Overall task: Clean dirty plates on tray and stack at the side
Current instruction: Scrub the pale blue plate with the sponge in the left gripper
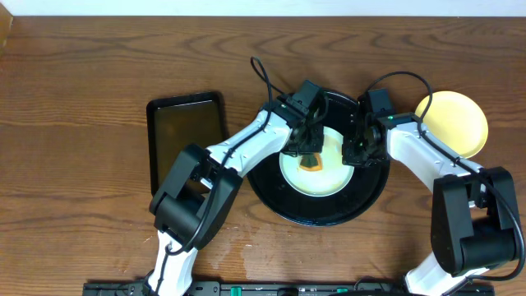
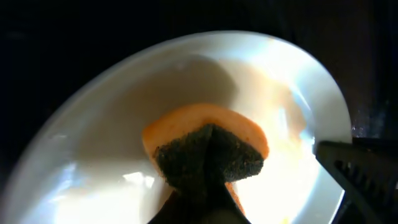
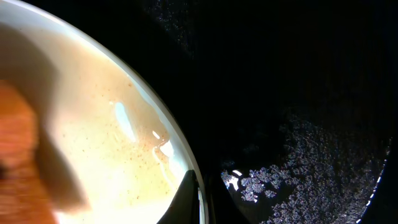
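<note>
Overhead: the left gripper (image 1: 305,154) is pinching an orange sponge (image 1: 311,164) on the pale plate (image 1: 329,182) centred in the tray (image 1: 368,191); the right gripper (image 1: 355,153) is sitting at the plate's three o'clock. Left wrist: the sponge is pressing the plate's middle. Right wrist: a finger (image 3: 185,202) is touching the rim; whether it is clamping, I cannot tell.

Left arm (image 1: 246,141): smooth white links, bulky black joint housings, black wrist head. Small green mark (image 1: 284,105) by the wrist. A thin black cable (image 1: 260,72) loops off its far side.

Right arm (image 1: 419,150): same build — white links, boxy black housing (image 1: 472,218) at the near end, green spot (image 1: 392,117), second black cable (image 1: 403,76) arching over the wrist.

Right gripper (image 1: 352,154) fingers (image 2: 360,177) — matte black, one face finely ribbed. Screws and lettering too small to tell.
</note>
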